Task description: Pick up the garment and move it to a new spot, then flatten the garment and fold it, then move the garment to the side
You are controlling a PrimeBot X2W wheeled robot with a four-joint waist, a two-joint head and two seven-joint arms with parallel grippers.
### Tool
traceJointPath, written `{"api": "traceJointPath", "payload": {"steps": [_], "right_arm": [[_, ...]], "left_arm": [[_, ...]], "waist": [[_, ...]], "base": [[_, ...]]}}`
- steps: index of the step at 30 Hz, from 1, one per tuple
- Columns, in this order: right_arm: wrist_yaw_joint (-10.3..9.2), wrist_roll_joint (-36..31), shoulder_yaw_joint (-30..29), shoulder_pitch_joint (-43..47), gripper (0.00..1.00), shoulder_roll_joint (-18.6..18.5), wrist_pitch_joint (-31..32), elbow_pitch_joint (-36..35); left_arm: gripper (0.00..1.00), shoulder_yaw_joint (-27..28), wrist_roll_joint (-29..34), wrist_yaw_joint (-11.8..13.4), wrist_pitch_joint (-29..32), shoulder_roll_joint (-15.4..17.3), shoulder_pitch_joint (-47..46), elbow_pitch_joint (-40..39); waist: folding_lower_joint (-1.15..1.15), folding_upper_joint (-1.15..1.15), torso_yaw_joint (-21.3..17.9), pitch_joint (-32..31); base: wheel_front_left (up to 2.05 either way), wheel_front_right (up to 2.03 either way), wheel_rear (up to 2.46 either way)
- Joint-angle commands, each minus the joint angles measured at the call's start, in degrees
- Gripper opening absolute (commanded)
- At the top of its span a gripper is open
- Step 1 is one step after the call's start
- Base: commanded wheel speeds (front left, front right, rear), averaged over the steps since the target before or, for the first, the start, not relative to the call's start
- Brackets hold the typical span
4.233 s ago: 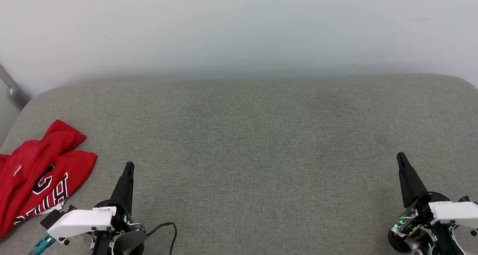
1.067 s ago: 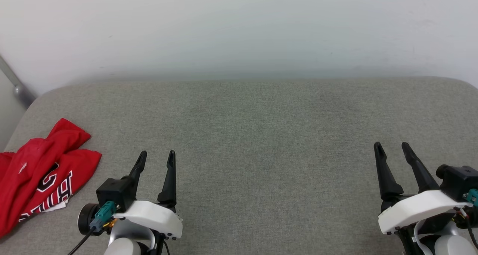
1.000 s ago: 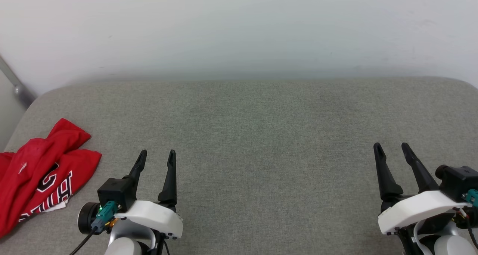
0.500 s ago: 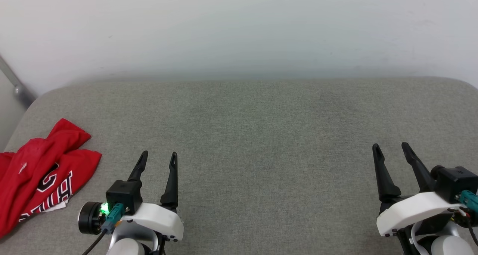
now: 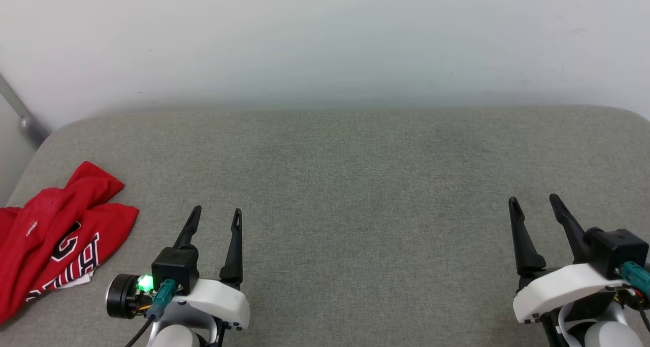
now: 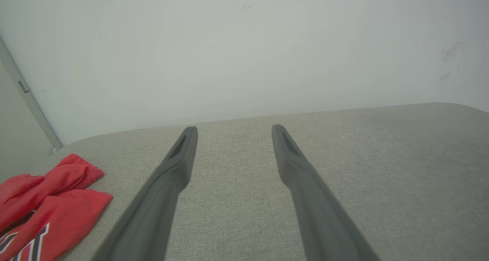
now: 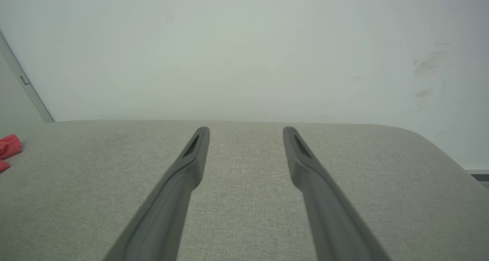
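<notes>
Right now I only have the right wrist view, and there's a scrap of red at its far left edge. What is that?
Observer: That is the garment, a red shirt crumpled at the left end of the grey cushion, with black white-outlined lettering facing up.
Operator: Is the left gripper touching it?
Observer: No. The left gripper is to the shirt's right, apart from it, jaws open with nothing between them.
Operator: And where is my right gripper in relation to it?
Observer: The right gripper is near the cushion's right end, far from the shirt.
</notes>
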Motion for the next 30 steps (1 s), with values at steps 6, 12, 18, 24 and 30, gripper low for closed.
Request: {"api": "traceJointPath", "payload": {"steps": [6, 12, 18, 24, 30], "right_arm": [[-0.02, -2.25, 0.39, -0.5, 1.0, 0.18, -1.03, 0.68], [-0.02, -1.74, 0.29, -0.9, 1.0, 0.19, -1.44, 1.5], [-0.02, -1.68, 0.45, -1.06, 1.0, 0.19, -1.71, 2.34], [-0.02, -1.89, 0.92, -1.25, 1.0, 0.19, -1.96, 2.18], [-0.02, -1.92, 1.69, -1.35, 1.0, 0.19, -1.74, 1.83]], "left_arm": [[1.0, 0.02, 1.94, 0.28, -0.97, -0.09, -1.0, 0.65], [1.0, 0.52, 0.91, 0.12, -0.86, -0.35, -1.29, 1.42], [1.0, 0.72, 0.6, 0.23, -0.86, -0.4, -1.19, 1.9], [1.0, 1.17, 0.34, 0.72, -0.86, -0.48, -1.58, 2.05], [1.0, 2.13, -0.31, 1.1, -0.86, -0.29, -1.88, 2.29]], "waist": [[0.0, 0.0, 0.07, 0.12], [0.0, 0.0, 0.33, 0.1], [0.0, 0.0, 0.6, -0.03], [0.0, 0.0, 2.38, 0.03], [0.0, 0.0, 5.97, 0.15]], "base": [[0.0, 0.0, 0.0], [0.0, 0.0, 0.0], [0.0, 0.0, 0.0], [0.0, 0.0, 0.0], [0.0, 0.0, 0.0]]}}
